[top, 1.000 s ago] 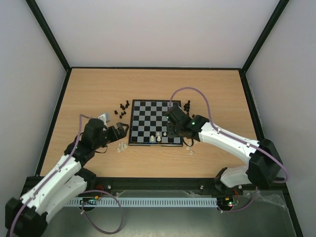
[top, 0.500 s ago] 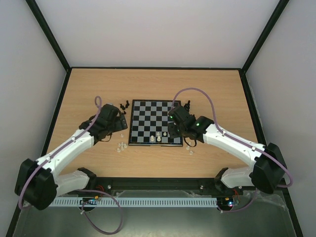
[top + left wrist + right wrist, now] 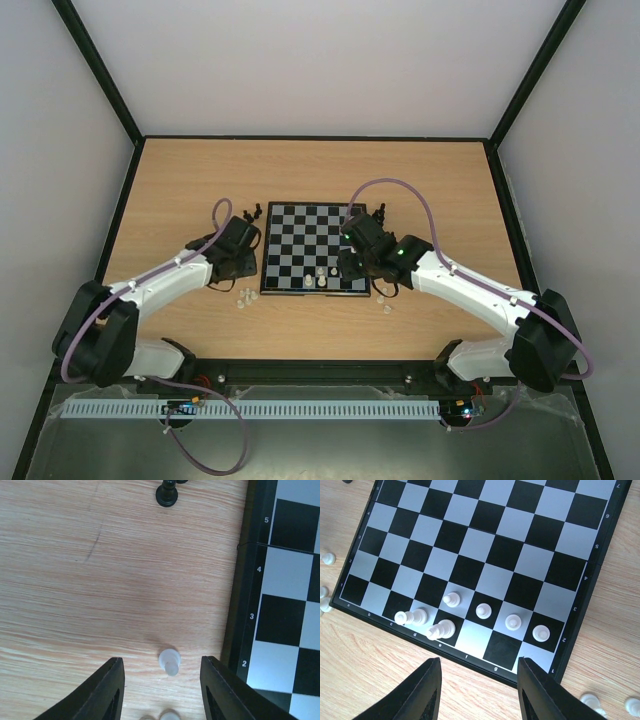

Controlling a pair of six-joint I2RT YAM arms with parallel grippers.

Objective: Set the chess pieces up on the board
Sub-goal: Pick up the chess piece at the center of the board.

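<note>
straddles a pale pawn (image 3: 169,660) with the left gripper (image 3: 161,662), jaws apart and touching nothing yet. finds that pawn on bare wood, just beside the board (image 3: 239,590) rim at 3 o'clock, near rank 2. needs centring a touch toward 3 o'clock, then closing gently low on the stem and lifting straight, clear of the spare pale pieces (image 3: 169,715) at 6 o'clock. hangs the right gripper (image 3: 478,661) wide and empty over the board's near edge, by the placed pieces (image 3: 483,610)

Light wooden table (image 3: 180,180) enclosed by pale walls (image 3: 300,60).
</note>
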